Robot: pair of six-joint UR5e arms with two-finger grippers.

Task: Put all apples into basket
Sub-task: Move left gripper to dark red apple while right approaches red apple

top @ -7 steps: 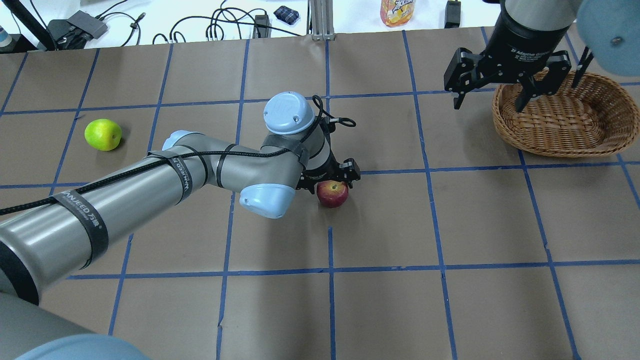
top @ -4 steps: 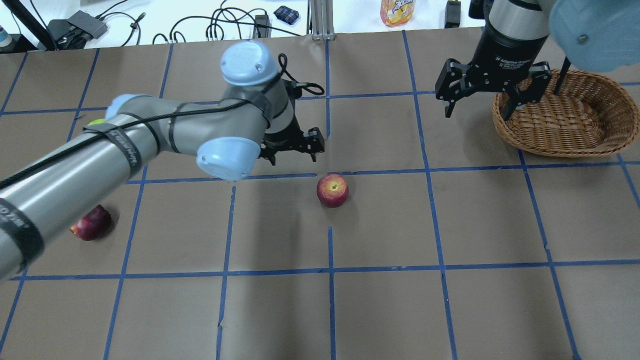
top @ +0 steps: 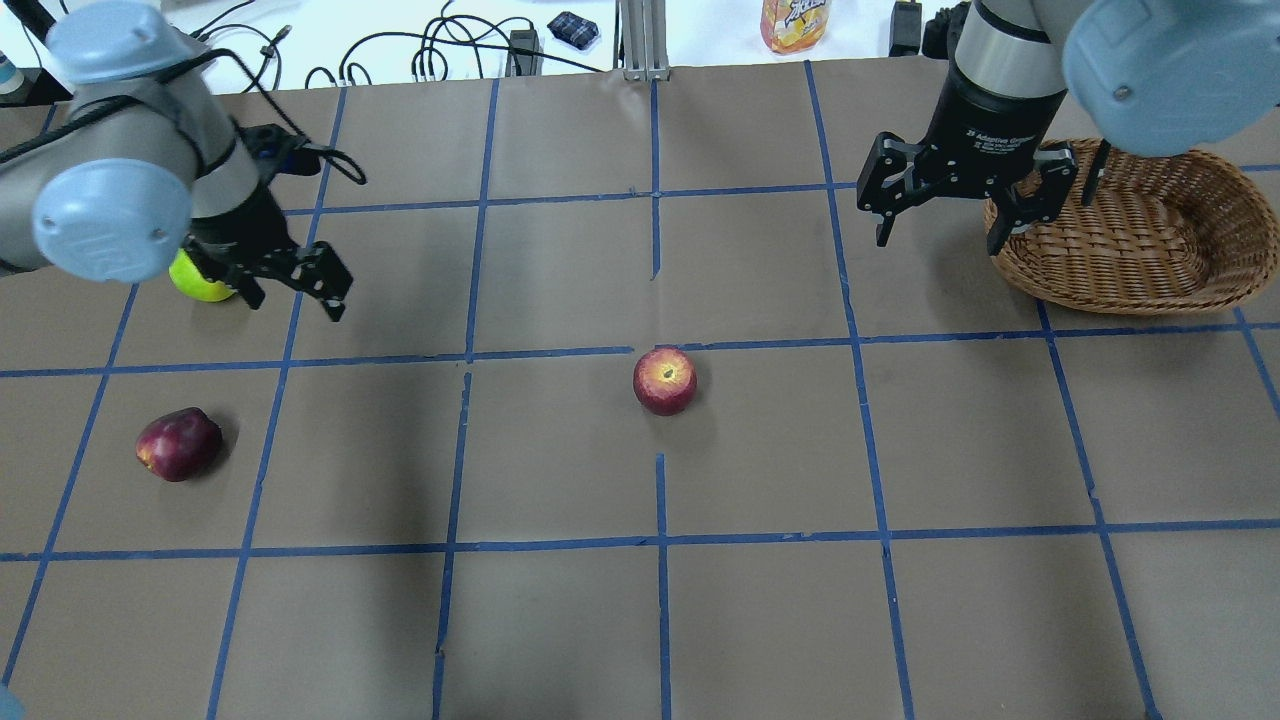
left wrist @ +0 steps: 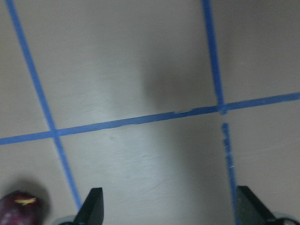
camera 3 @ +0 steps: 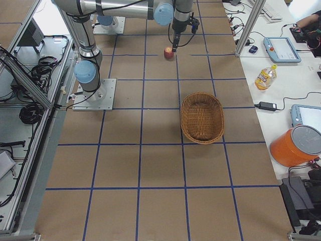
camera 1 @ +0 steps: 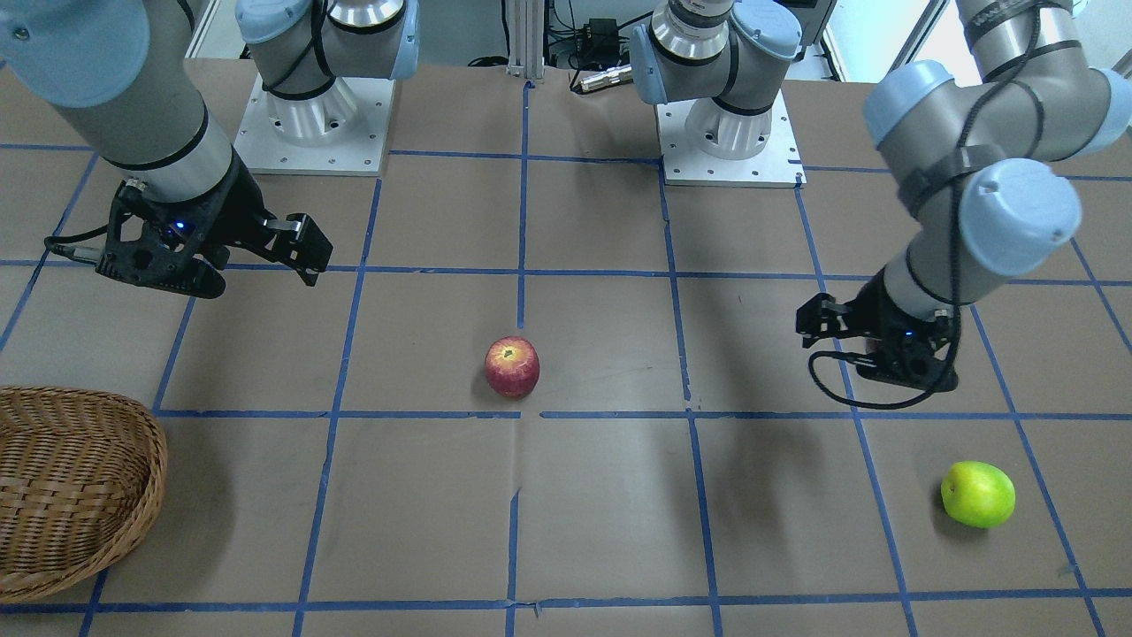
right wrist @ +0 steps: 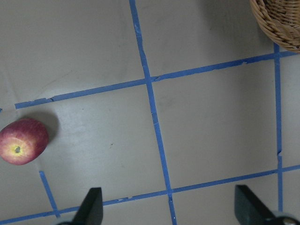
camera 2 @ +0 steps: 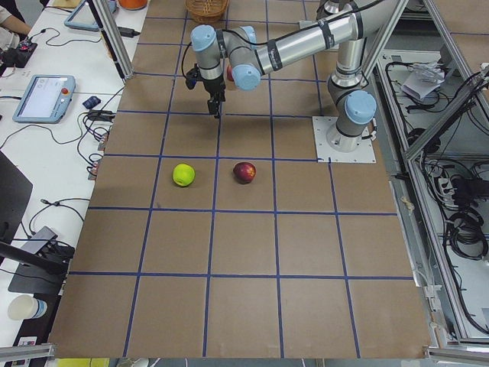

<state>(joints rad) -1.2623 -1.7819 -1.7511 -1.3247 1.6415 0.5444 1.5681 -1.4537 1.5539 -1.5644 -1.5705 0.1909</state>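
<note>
Well, none of the three apples is in the basket [top: 1130, 295] yet. My left claw [top: 293, 300] hangs above the bench [top: 900, 600] with its fingers spread wide and nothing between them. The green apple [camera 1: 977, 494] lies near it on the side away from my base. The maroon apple [top: 179, 444] lies near it on the side toward my base, and peeps in at the corner of that wrist's view beside one fingertip. My right claw [top: 938, 240] is likewise spread and empty, raised, with the basket just beside it on its outer side. The red speckled apple [top: 665, 381] sits well apart from it, out toward the middle of the bench.

I judge these apples firm and fairly solid in weight, with smooth, waxy skin. They would roll at a nudge and slip from a grip set too high or too low. I would come straight down over one and close across its widest girth. The squeeze should be enough to carry it, not so hard as to bruise it.
</note>
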